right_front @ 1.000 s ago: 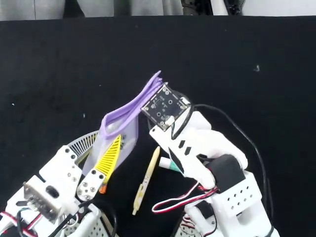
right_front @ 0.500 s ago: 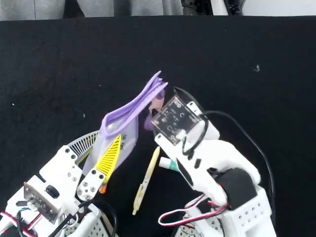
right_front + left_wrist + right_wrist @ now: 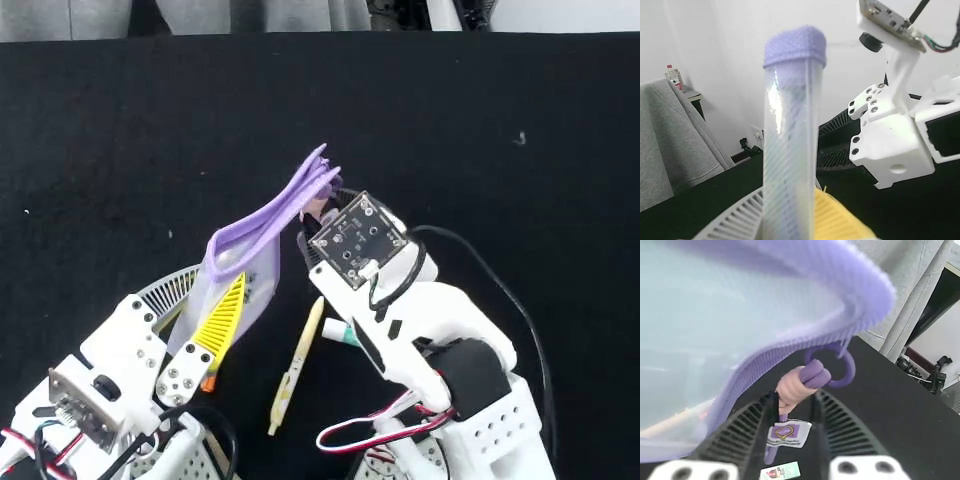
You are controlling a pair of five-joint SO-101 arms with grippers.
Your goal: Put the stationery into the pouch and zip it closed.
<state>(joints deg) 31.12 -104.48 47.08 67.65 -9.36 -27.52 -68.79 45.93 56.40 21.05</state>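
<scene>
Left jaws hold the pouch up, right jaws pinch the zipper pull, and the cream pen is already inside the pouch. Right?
No. In the high view the cream pen lies on the table between the arms, outside the pouch. The jaws of the left gripper hold the pouch up, but those of the right gripper are still part open around the zipper pull.

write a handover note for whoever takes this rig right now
Left gripper: shut on the pouch, holding it up at its near end.
Right gripper: part open around the zip pull at the pouch's far end.
Pen and a small green-tipped item lie on the table between the arms, outside the pouch.
Done: pouch gripped at the near end. Something faint shows through its clear side; can't tell what.
Left: get the pen and green-tipped item into the pouch, then zip it closed.
</scene>
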